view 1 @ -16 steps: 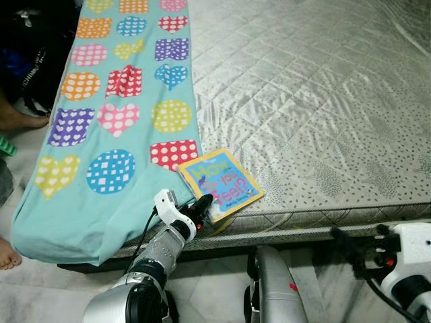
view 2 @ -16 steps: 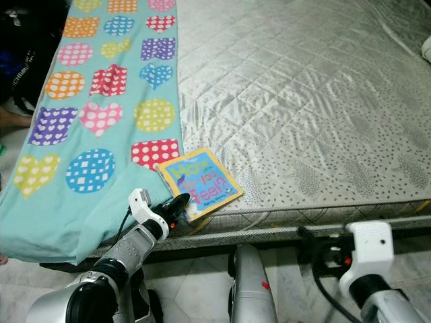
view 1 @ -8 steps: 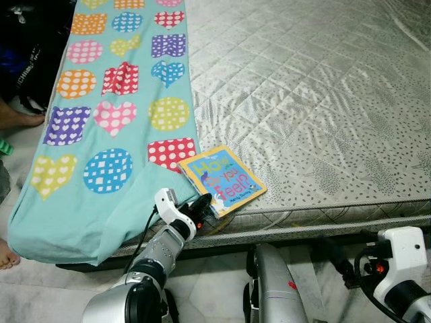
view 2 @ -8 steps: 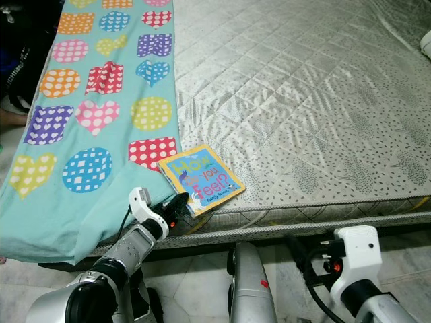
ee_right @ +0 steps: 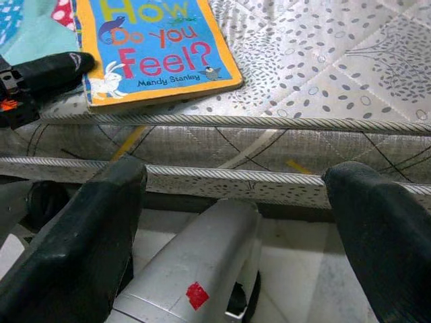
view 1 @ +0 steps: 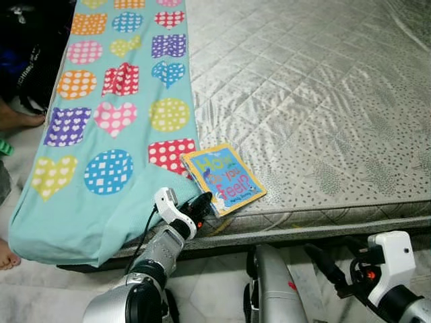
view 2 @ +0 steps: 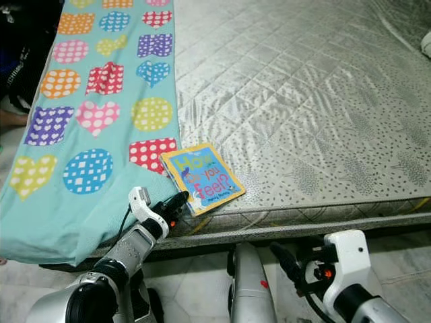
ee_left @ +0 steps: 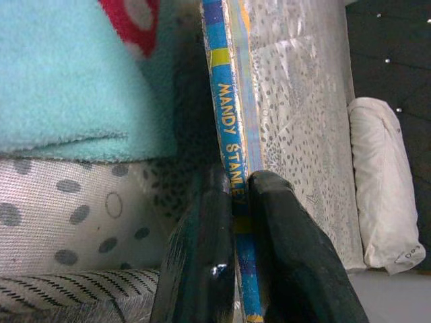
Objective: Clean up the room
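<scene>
Book (view 1: pixel 223 177) now turned squarer to the mattress (view 1: pixel 316 101) edge (left hand (view 1: pixel 202 202) clamped on its corner), right hand (ee_right: pixel 236 222) spread wide below.

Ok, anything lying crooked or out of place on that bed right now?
The book lies skewed at the mattress edge, its corner pinched by the left gripper. The teal blanket droops off the bed's corner toward the floor.

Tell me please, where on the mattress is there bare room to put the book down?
The quilted mattress is bare everywhere right of the teal blanket and beyond the book, up to its far and right edges, except for a white pillow-like thing at the far right. The near-left corner is crowded: blanket, book and the left gripper, its fingers shut on the book's corner, meet there.
</scene>
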Controlling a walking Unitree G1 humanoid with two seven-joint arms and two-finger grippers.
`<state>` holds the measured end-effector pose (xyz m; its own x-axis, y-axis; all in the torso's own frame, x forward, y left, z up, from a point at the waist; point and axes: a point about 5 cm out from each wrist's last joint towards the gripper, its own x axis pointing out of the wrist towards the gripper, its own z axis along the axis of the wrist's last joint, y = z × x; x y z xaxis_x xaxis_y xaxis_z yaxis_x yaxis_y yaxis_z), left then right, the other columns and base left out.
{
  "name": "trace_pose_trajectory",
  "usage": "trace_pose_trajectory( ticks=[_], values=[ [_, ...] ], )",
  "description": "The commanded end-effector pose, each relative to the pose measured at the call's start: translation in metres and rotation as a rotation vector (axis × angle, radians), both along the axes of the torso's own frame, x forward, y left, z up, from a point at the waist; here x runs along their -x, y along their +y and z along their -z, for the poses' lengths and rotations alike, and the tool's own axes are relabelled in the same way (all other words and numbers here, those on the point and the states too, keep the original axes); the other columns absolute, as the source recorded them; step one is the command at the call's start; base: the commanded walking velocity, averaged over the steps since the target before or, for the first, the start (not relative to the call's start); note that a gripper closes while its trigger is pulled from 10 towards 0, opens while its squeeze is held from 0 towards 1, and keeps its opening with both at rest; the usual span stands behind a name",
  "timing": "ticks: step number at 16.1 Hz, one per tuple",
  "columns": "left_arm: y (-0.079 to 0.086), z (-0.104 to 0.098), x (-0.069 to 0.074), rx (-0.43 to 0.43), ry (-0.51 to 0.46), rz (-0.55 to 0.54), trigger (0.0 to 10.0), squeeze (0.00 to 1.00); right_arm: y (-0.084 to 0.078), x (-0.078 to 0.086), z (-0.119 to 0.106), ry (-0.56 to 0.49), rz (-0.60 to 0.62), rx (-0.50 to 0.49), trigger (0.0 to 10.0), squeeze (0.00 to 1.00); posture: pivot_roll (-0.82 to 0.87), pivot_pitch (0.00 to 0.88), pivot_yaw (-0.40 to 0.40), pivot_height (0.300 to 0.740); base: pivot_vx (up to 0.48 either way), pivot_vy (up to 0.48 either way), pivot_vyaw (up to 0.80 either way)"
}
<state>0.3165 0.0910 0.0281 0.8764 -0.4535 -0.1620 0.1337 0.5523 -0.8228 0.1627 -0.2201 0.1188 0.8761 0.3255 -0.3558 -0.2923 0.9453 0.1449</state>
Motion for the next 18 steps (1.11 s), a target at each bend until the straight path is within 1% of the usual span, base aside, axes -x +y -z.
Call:
trace_pose_trajectory(
  ticks=[1,3,4,5,6,7,8,9,10,11,12,13,14,15,16,17,18],
  values=[
    [0.002,0.001,0.001,-0.038,-0.023,0.002,0.0,0.00,-0.001,0.000,0.003,0.018,-0.002,0.011,10.0,0.00,-0.40,0.208,-0.004,0.600,0.000,0.000,0.00],
    [0.001,-0.008,-0.004,-0.094,-0.100,0.029,0.0,0.00,0.001,-0.011,0.008,0.001,0.006,0.007,10.0,0.00,-0.36,0.165,0.005,0.600,0.000,0.000,0.00],
    [0.003,-0.013,-0.007,-0.135,-0.159,0.038,0.0,0.00,0.006,-0.022,0.011,-0.023,0.015,0.001,10.0,0.00,-0.34,0.145,0.011,0.600,0.000,0.000,0.00],
    [0.006,-0.018,-0.009,-0.175,-0.209,0.047,0.0,0.00,0.010,-0.032,0.013,-0.042,0.021,-0.010,10.0,0.00,-0.31,0.117,0.020,0.600,0.000,0.000,0.00],
    [0.010,-0.022,-0.012,-0.204,-0.239,0.045,0.0,0.00,0.015,-0.043,0.016,-0.058,0.029,-0.017,10.0,0.00,-0.29,0.095,0.026,0.600,0.000,0.000,0.00],
    [0.014,-0.025,-0.013,-0.225,-0.266,0.036,0.0,0.00,0.018,-0.047,0.017,-0.067,0.032,-0.022,10.0,0.00,-0.26,0.075,0.031,0.600,0.000,0.000,0.00],
    [0.031,-0.037,-0.016,-0.329,-0.371,0.030,0.0,0.00,0.027,-0.062,0.022,-0.096,0.050,-0.039,10.0,0.00,-0.21,0.020,0.044,0.600,0.000,0.000,0.00],
    [0.034,-0.039,-0.016,-0.351,-0.390,0.030,0.0,0.00,0.028,-0.066,0.023,-0.101,0.057,-0.041,10.0,0.00,-0.21,0.020,0.044,0.600,0.000,0.000,0.00],
    [0.048,-0.048,-0.017,-0.392,-0.438,0.008,0.0,0.00,0.033,-0.076,0.023,-0.119,0.091,-0.075,10.0,0.00,-0.18,0.000,0.052,0.600,0.000,0.000,0.00],
    [0.062,-0.057,-0.013,-0.455,-0.497,-0.011,0.0,0.00,0.038,-0.088,0.023,-0.136,0.143,-0.124,10.0,0.00,-0.16,0.000,0.057,0.600,0.000,0.000,0.00],
    [0.066,-0.059,-0.008,-0.484,-0.516,-0.018,0.0,0.00,0.039,-0.093,0.023,-0.140,0.169,-0.151,10.0,0.00,-0.15,0.000,0.059,0.600,0.000,0.000,0.00],
    [0.068,-0.060,-0.002,-0.516,-0.534,-0.013,0.0,0.00,0.039,-0.096,0.025,-0.140,0.188,-0.166,10.0,0.00,-0.14,0.000,0.059,0.600,0.000,0.000,0.00],
    [0.068,-0.060,0.008,-0.562,-0.559,-0.008,0.0,0.00,0.040,-0.098,0.027,-0.131,0.213,-0.199,10.0,0.00,-0.14,0.000,0.061,0.600,0.000,0.000,0.00],
    [0.068,-0.060,0.017,-0.590,-0.567,-0.007,0.0,0.00,0.041,-0.100,0.030,-0.122,0.233,-0.216,10.0,0.00,-0.13,0.000,0.061,0.600,0.000,0.000,0.00],
    [0.066,-0.061,0.030,-0.602,-0.565,-0.009,0.0,0.00,0.042,-0.104,0.036,-0.104,0.256,-0.221,10.0,0.00,-0.13,0.000,0.060,0.600,0.000,0.000,0.00],
    [0.065,-0.061,0.032,-0.601,-0.560,-0.013,0.0,0.00,0.042,-0.105,0.037,-0.100,0.271,-0.229,10.0,0.00,-0.12,0.000,0.059,0.600,0.000,0.000,0.00],
    [0.064,-0.064,0.041,-0.604,-0.541,-0.023,0.0,0.00,0.040,-0.111,0.039,-0.092,0.315,-0.237,10.0,0.00,-0.11,0.000,0.053,0.600,0.000,0.000,0.00]
  ],
)
